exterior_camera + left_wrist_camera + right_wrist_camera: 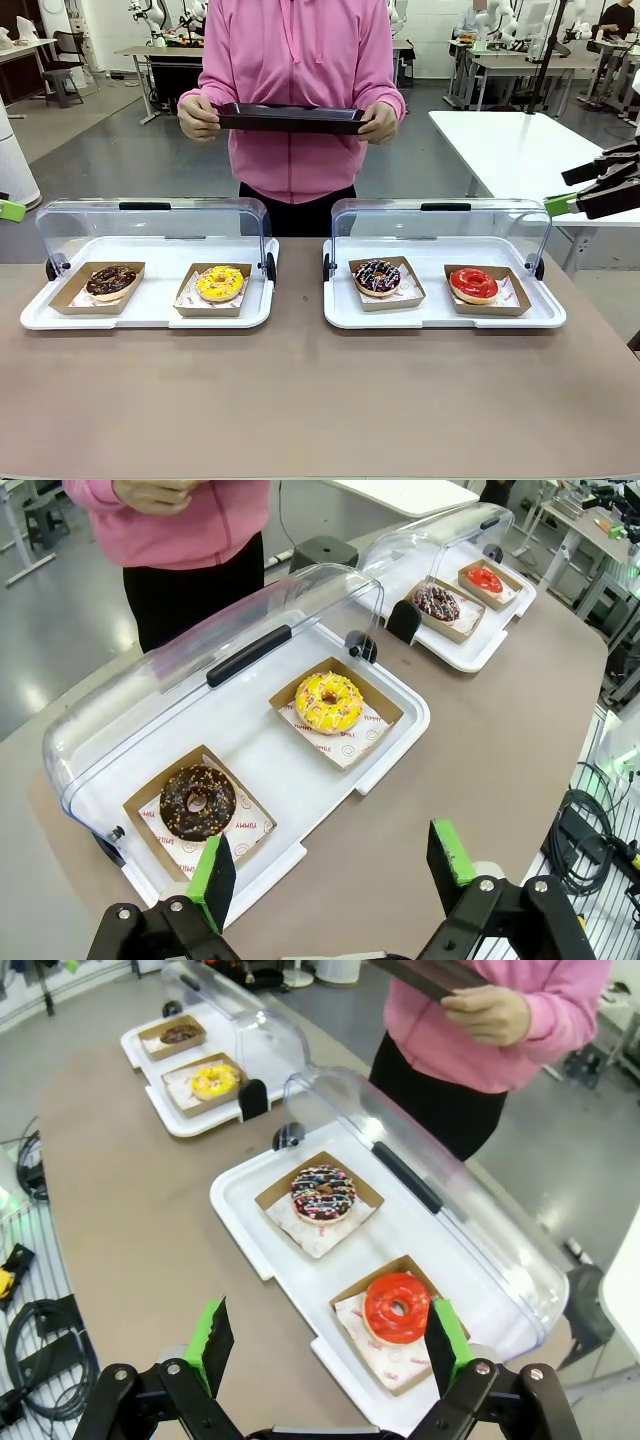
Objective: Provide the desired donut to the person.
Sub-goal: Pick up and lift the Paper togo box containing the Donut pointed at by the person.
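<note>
Four donuts lie in paper trays: a chocolate one [111, 280] and a yellow one [220, 283] on the left white tray [150, 318], a dark sprinkled one [377, 277] and a red one [473, 283] on the right white tray [440, 320]. The person [300, 60] in a pink hoodie stands at the far side and holds a black tray [290, 118] in both hands. My left gripper [335, 865] hangs open out past the left tray's left end. My right gripper [328, 1340] hangs open out past the right tray's right end. Neither holds anything.
Both clear domed lids [150, 225] [440, 225] are swung back behind the donuts. A white table [520, 150] stands at the back right. Cables [590, 830] lie off the table's side. The brown tabletop [300, 400] in front of the trays is bare.
</note>
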